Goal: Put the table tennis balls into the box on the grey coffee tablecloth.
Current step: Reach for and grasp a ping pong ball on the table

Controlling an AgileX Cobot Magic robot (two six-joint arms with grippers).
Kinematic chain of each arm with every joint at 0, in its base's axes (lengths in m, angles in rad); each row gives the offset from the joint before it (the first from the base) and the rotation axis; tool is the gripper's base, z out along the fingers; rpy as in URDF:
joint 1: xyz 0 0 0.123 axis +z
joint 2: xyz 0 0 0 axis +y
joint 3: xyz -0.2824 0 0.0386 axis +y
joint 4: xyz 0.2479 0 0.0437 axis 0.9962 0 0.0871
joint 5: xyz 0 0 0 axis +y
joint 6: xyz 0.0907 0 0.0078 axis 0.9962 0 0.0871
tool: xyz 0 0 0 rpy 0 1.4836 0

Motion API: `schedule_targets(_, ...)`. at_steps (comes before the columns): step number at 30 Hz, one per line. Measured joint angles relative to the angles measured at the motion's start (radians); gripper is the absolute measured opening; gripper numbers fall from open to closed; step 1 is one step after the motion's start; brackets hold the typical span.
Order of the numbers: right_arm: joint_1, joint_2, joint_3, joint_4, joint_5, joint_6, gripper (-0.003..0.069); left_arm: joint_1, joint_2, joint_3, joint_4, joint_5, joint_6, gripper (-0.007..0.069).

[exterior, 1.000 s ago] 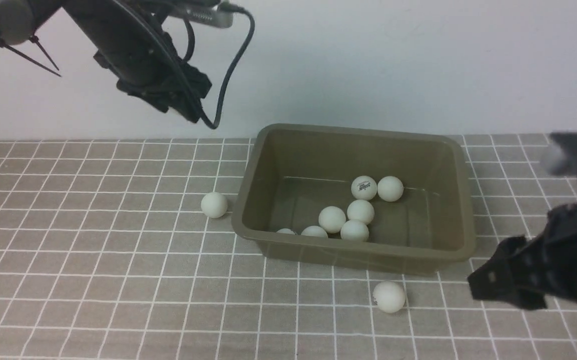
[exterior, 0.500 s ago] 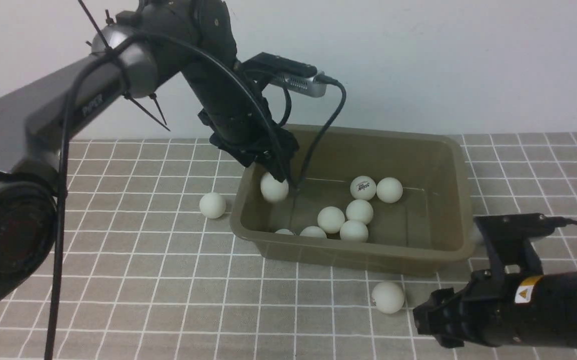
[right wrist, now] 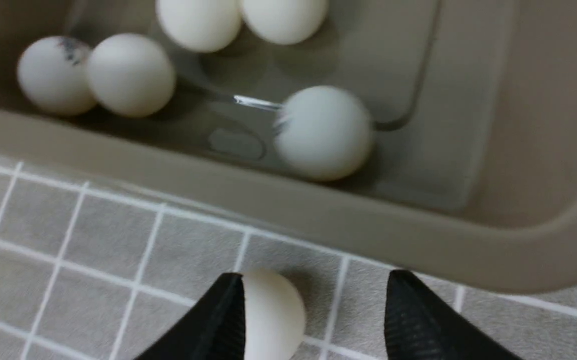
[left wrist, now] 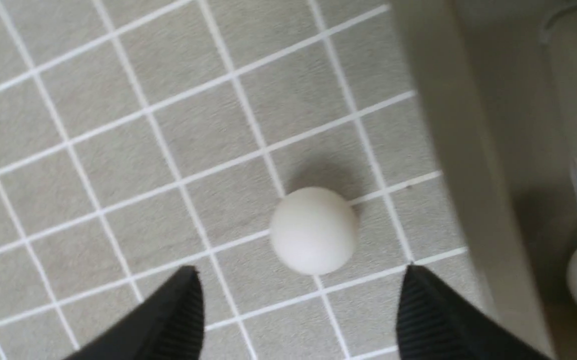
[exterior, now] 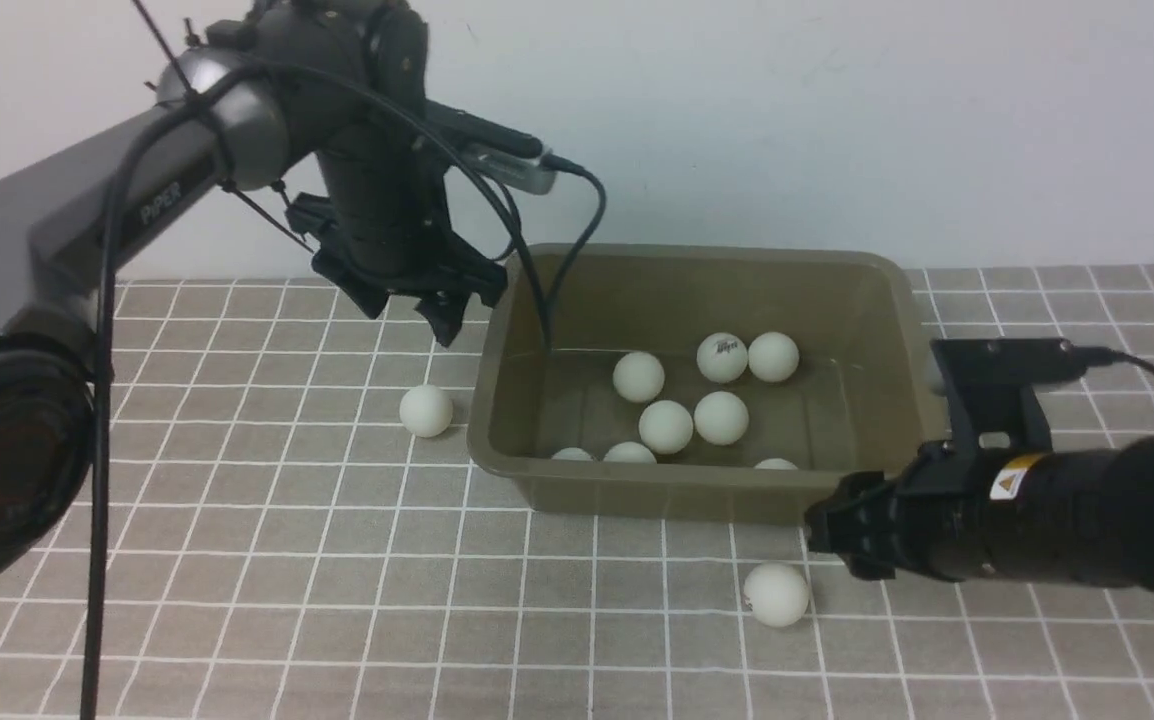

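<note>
On the grey coffee tablecloth (exterior: pixel 237 560) the box (exterior: pixel 697 262) holds most table tennis balls (exterior: pixel 665 425), while the left gripper (left wrist: pixel 299 280) hangs open and empty over one loose ball (left wrist: pixel 313 230) and the right gripper (right wrist: pixel 316 275), less open, holds nothing, with another ball (right wrist: pixel 273 312) just beside one finger.

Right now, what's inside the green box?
White balls lie in the box: five in full view, three more peeking over its near wall. From the front, that wall hides the floor just behind it, so another ball there would show only its top.

White ball (right wrist: pixel 274 311) below the parted claw (right wrist: pixel 316 278) (box (right wrist: pixel 318 221) just beyond)
</note>
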Motion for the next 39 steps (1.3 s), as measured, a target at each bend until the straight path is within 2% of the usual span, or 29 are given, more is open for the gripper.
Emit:
schedule_targets(3,0.001,0.0,-0.003,0.0,0.061,-0.011,0.0349,0.052,-0.011,0.0,-0.047,0.013,0.002,0.0294)
schedule_targets(5,0.012,0.0,-0.003,0.0,0.084,-0.011,0.0349,0.073,-0.017,0.0,-0.061,0.016,0.004,0.025)
schedule_targets(6,0.028,0.0,-0.003,0.0,0.094,-0.012,0.0349,0.096,-0.027,0.0,-0.082,0.017,0.006,0.0178)
schedule_targets(9,0.066,0.001,-0.003,0.0,0.085,-0.015,0.035,0.137,-0.037,0.0,-0.115,0.018,0.027,0.0059)
schedule_targets(11,0.072,0.009,-0.003,0.0,0.071,-0.015,0.0362,0.159,-0.04,0.0,-0.135,0.018,0.04,0.0015)
schedule_targets(17,0.072,0.075,-0.008,0.0,0.022,-0.015,0.0425,0.175,-0.041,0.0,-0.163,0.022,0.049,-0.0005)
schedule_targets(21,0.072,0.158,-0.031,0.016,0.02,-0.016,0.0494,0.175,-0.041,0.0,-0.182,0.023,0.053,-0.0005)
schedule_targets(28,0.072,0.208,-0.058,0.026,0.0,-0.017,0.0528,0.175,-0.041,0.0,-0.188,0.023,0.075,-0.0005)
schedule_targets(32,0.073,0.23,-0.06,0.029,-0.017,-0.017,0.0521,0.175,-0.041,0.0,-0.19,0.023,0.076,-0.0005)
schedule_targets(35,0.074,0.242,-0.061,0.036,-0.027,-0.021,0.0447,0.175,-0.041,0.0,-0.19,0.023,0.076,-0.0005)
schedule_targets(36,0.074,0.242,-0.061,0.036,-0.018,-0.023,0.036,0.175,-0.041,0.0,-0.191,0.023,0.076,-0.0005)
schedule_targets(39,0.074,0.216,-0.061,0.037,0.048,-0.023,0.0362,0.175,-0.041,0.0,-0.193,0.023,0.079,-0.0005)
